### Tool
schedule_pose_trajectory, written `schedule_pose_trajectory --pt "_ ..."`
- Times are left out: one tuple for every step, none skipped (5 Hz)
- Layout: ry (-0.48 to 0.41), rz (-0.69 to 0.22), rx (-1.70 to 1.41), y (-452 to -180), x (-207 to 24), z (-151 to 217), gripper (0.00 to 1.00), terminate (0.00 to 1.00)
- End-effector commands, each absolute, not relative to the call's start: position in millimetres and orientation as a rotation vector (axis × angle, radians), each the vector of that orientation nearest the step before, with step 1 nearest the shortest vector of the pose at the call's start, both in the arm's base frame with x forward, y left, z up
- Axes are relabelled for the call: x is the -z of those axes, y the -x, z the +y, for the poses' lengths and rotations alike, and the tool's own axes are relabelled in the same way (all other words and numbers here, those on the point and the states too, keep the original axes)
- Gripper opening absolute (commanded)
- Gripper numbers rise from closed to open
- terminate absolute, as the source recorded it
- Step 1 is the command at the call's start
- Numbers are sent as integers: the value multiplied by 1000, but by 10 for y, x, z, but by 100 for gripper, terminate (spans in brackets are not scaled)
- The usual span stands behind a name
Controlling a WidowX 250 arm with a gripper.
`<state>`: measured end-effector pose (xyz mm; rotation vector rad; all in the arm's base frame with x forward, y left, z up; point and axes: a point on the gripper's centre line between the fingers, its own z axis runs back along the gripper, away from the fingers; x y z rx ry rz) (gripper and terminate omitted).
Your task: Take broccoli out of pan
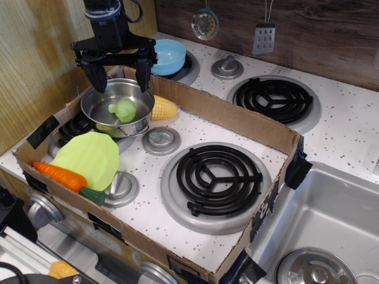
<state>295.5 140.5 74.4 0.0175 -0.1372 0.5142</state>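
The light-green broccoli (124,109) lies inside the shiny steel pan (98,102) at the back left of the cardboard box. My black gripper (120,77) hangs open above the pan's far rim, its two fingers spread wide, one over the left side and one over the right. It holds nothing and sits above and just behind the broccoli, not touching it.
A yellow corn cob (164,109) lies against the pan's right side. A lime-green plate (93,158) and an orange carrot (61,176) lie at the front left. A light-blue bowl (169,56) stands behind the box wall (237,121). Stove burners (218,172) and a sink (331,219) are to the right.
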Motion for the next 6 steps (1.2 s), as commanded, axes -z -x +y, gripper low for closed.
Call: schedule_pose_trajectory --pt "-13 -146 -502 -2946 -744 1507 100 0" --pt "-18 -153 -513 -2936 -673 1520 100 0" --pt "-11 -138 -514 -2984 -632 1546 100 0" --pt "1 -144 -515 -3014 -550 1569 100 0" --pt "12 -138 -505 -3033 -495 1624 100 0" --pt "17 -144 -509 -3028 -468 1649 100 0"
